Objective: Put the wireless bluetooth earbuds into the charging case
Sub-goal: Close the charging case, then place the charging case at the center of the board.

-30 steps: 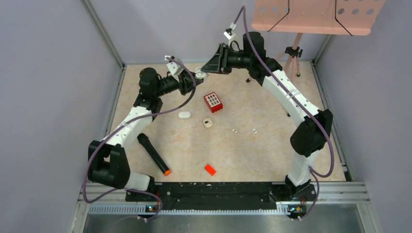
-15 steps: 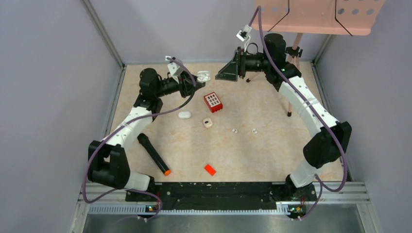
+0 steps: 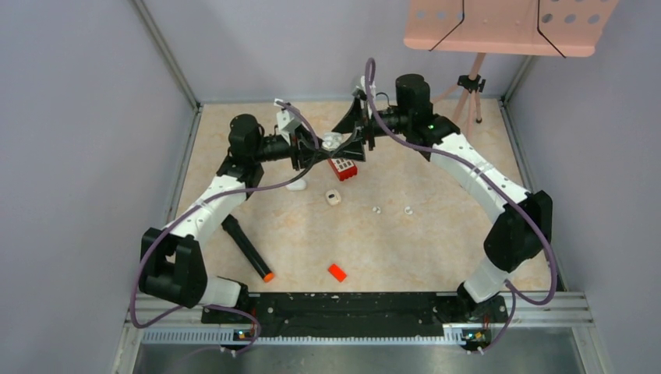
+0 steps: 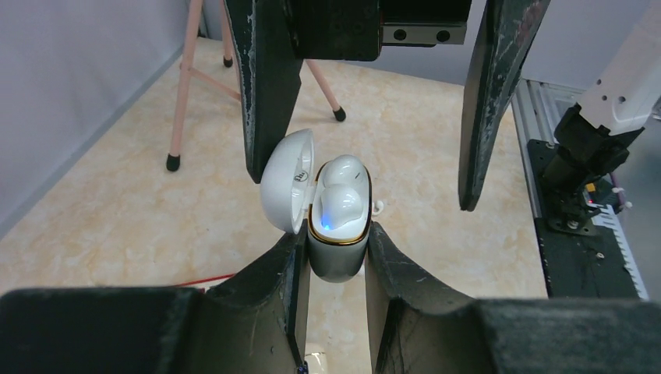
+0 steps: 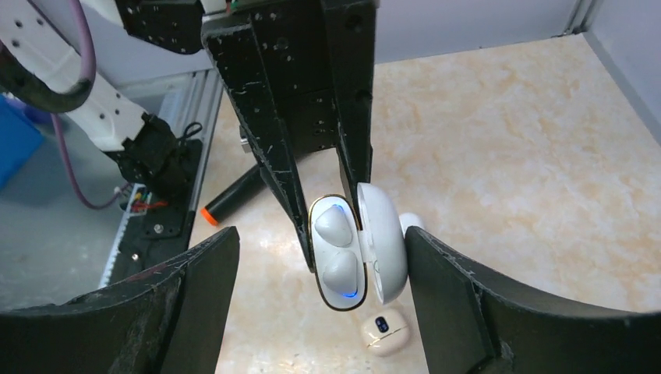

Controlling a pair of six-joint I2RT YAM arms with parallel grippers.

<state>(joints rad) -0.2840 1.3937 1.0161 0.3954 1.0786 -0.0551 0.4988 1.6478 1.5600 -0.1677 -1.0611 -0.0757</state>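
Observation:
The white charging case [image 4: 338,243] with a gold rim is pinched upright in my left gripper [image 4: 337,251], which is shut on it. Its lid [image 4: 285,191] hangs open to the side. Two white earbuds [image 4: 341,191] sit in the wells, and a blue light glows beside them. My right gripper [image 5: 319,238] is open and straddles the case [image 5: 334,261]. Its right finger [image 5: 475,304] is close to the lid [image 5: 383,241]. From above, both grippers meet at the case [image 3: 332,142], over the red block [image 3: 344,167]. Two tiny white pieces [image 3: 376,209] [image 3: 408,209] lie on the table.
A cream case [image 3: 333,198] and a white case [image 3: 295,185] lie on the table under the arms. A black microphone with an orange end [image 3: 245,248] lies front left, and an orange-red chip [image 3: 337,272] near the front. A pink tripod stand [image 3: 471,84] is at the back right.
My right gripper swung away to the right, then came back down around the case and opened wider. The left arm carried the case right and forward, over the red block.

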